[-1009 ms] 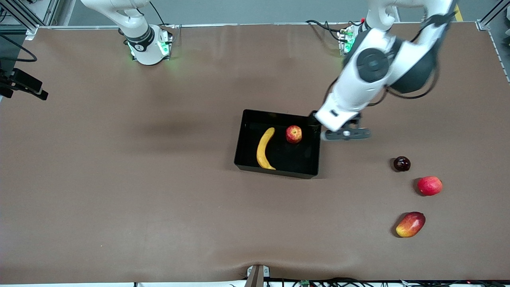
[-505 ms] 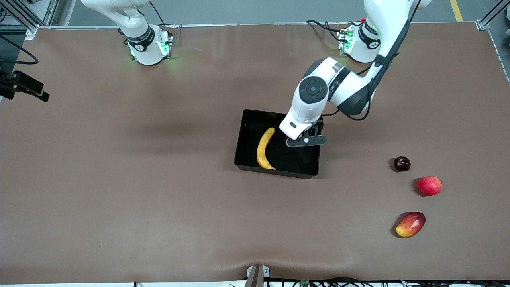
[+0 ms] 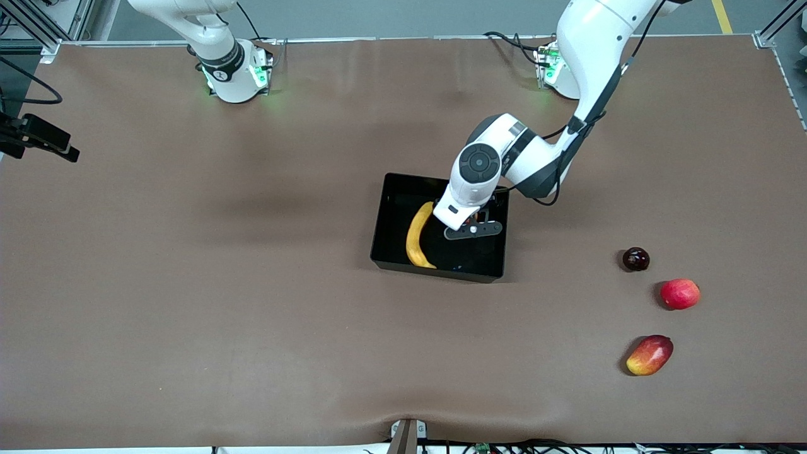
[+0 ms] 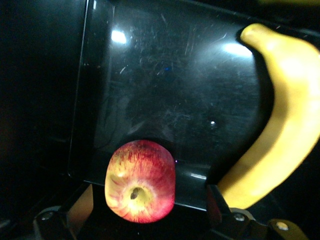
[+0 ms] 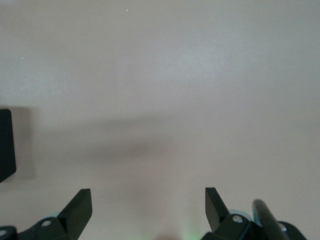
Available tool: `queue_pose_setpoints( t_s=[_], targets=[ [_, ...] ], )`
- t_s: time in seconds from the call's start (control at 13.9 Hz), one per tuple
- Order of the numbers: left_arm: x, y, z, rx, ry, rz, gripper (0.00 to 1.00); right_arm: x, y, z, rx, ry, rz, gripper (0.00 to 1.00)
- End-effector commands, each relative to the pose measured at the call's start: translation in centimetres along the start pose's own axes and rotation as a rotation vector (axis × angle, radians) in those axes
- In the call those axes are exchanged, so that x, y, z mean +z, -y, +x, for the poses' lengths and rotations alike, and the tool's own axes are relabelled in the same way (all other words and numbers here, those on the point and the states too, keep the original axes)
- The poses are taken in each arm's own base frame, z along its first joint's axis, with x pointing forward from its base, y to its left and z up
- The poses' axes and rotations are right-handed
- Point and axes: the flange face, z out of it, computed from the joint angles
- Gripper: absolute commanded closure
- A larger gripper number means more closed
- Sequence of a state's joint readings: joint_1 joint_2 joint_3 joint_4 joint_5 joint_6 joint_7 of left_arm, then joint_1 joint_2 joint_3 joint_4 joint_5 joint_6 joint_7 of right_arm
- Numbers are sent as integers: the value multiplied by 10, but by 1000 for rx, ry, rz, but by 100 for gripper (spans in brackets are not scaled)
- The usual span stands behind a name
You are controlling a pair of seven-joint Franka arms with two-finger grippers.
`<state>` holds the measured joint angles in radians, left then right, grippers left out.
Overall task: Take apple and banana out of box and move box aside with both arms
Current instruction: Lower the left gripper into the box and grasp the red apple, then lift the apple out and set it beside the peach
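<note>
The black box (image 3: pixel 392 222) sits mid-table. The yellow banana (image 3: pixel 417 238) lies in it, on the side toward the right arm's end. My left gripper (image 3: pixel 473 221) is low over the box, and its wrist hides the apple from the front view. In the left wrist view the speckled red apple (image 4: pixel 141 181) rests on the box floor (image 4: pixel 165 95) below my open left fingers (image 4: pixel 82 206), which stand clear of it. The banana (image 4: pixel 285 125) lies beside it. My right gripper (image 5: pixel 147 194) is open and empty over bare table; its arm waits near its base.
Toward the left arm's end of the table lie a dark round fruit (image 3: pixel 635 259), a plain red fruit (image 3: pixel 680 294) and a red-and-yellow mango (image 3: pixel 649 355), each nearer the camera than the one before. A black device (image 3: pixel 39 136) juts in at the right arm's end.
My left arm has swung from beside the box to over it and come down to just above the apple, which now is hidden in the front view. The right arm has not moved.
</note>
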<state>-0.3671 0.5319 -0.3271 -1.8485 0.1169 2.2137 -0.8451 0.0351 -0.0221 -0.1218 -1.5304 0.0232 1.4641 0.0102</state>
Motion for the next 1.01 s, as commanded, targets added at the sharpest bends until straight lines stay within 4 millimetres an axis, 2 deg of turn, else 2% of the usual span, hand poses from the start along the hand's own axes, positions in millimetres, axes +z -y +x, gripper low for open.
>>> queue_pose_setpoints(
  t_s=[0.0, 0.07, 0.29, 0.36, 0.43, 0.5, 0.72, 0.86, 0.94],
  targets=[
    [14, 5, -7, -3, -3, 26, 0, -4, -3, 3, -2, -5, -1, 0],
    [20, 7, -9, 11, -6, 44, 2, -4, -3, 3, -2, -5, -1, 0],
    [26, 8, -11, -10, -3, 59, 56, -5, -3, 2, -2, -6, -1, 0],
    [26, 8, -12, -25, -1, 62, 79, -4, -2, 3, -3, -5, -2, 0],
    [17, 6, -12, -31, -10, 62, 100, -4, -3, 3, -2, -5, -1, 0],
    [-2, 8, -12, -35, -18, 72, 100, -4, -3, 3, -2, -5, -1, 0],
    [-93, 15, 3, -65, -63, 86, 100, -4, -3, 3, -2, -5, -1, 0],
    [-156, 30, 28, -72, -85, 77, 100, -2, -3, 4, -2, -2, -2, 0],
    [-180, 49, 45, -62, -87, 73, 100, -2, -3, 4, -2, -2, -2, 0]
  ],
)
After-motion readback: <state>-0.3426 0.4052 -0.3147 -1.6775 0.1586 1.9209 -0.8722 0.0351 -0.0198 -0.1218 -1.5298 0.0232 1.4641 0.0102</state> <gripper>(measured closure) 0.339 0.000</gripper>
